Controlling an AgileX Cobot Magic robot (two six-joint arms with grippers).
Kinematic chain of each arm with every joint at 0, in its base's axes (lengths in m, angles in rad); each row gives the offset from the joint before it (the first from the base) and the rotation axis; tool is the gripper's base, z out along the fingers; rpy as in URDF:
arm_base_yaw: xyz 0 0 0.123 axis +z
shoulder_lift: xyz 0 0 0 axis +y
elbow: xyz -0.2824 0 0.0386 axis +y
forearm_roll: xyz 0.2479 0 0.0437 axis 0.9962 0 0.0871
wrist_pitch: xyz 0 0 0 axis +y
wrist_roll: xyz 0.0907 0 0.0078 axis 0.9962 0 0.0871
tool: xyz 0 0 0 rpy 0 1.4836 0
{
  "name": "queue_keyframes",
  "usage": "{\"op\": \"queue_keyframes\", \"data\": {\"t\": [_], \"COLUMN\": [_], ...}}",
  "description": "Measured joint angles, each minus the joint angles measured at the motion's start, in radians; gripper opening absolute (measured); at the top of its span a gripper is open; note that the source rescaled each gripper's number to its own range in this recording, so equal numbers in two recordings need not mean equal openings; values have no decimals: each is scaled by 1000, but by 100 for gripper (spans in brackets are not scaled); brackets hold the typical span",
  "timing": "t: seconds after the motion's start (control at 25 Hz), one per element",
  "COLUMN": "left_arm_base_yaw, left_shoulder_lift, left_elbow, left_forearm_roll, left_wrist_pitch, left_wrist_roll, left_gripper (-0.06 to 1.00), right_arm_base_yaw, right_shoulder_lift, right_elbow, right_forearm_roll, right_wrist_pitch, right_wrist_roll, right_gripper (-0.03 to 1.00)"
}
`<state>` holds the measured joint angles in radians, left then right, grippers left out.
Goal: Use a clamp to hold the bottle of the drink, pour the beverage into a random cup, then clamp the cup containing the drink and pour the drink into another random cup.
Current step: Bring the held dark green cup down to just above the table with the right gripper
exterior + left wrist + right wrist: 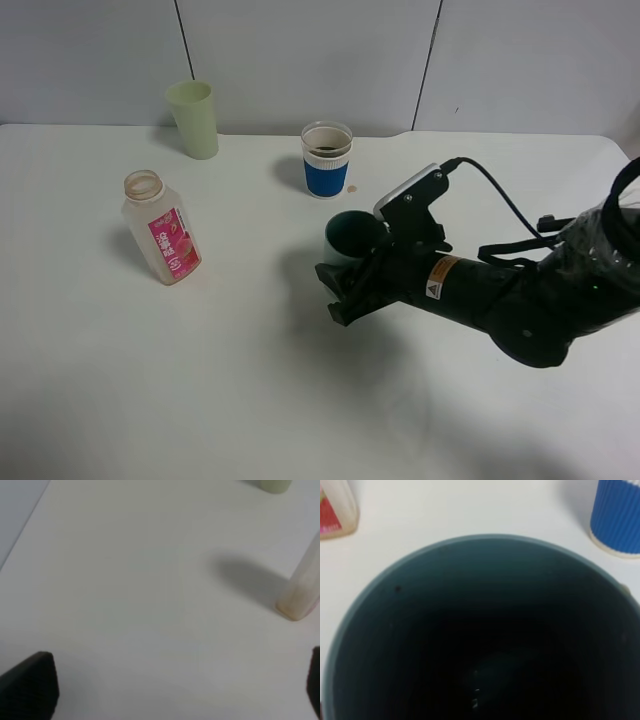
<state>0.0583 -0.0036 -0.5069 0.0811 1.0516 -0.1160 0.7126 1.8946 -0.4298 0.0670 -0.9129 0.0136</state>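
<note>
Judging by the dark liquid in the blue cup [327, 160] and the nearly empty, uncapped bottle [161, 228], both pours look done. The right claw [345, 290] holds the teal cup [480, 630], whose inside seems almost drained. The left claw [170, 690] stands wide over bare table [125, 580], bottle ahead of it.

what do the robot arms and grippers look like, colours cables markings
The right arm is glossy black, with a yellow and white warning label, a white-topped wrist camera module and a black cable looping over it. The right gripper is black. The left gripper fingers are black with finely textured pads.
</note>
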Motion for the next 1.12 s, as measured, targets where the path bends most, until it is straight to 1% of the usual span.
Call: {"op": "queue_keyframes", "data": {"t": [0.16, 0.44, 0.6, 0.8, 0.88, 1.0, 1.12], "left_arm_base_yaw": [0, 0, 0, 0, 0, 0, 0], "left_shoulder_lift": [0, 0, 0, 0, 0, 0, 0], "left_elbow": [0, 0, 0, 0, 0, 0, 0], "left_forearm_roll": [0, 0, 0, 0, 0, 0, 0], "left_wrist_pitch": [0, 0, 0, 0, 0, 0, 0], "left_wrist_roll": [0, 0, 0, 0, 0, 0, 0], "left_gripper": [100, 100, 100, 100, 100, 100, 100], "right_arm_base_yaw": [0, 0, 0, -7, -16, -38, -41], "right_shoulder_lift": [1, 1, 1, 1, 13, 54, 71], "right_elbow": [0, 0, 0, 0, 0, 0, 0], "right_forearm_roll": [3, 3, 7, 12, 9, 10, -2], "right_wrist_pitch": [-11, -11, -13, -17, -41, -76, -95], "right_wrist_roll": [-19, -93, -105, -104, -100, -51, -23], "right_gripper": [0, 0, 0, 0, 0, 0, 0]}}
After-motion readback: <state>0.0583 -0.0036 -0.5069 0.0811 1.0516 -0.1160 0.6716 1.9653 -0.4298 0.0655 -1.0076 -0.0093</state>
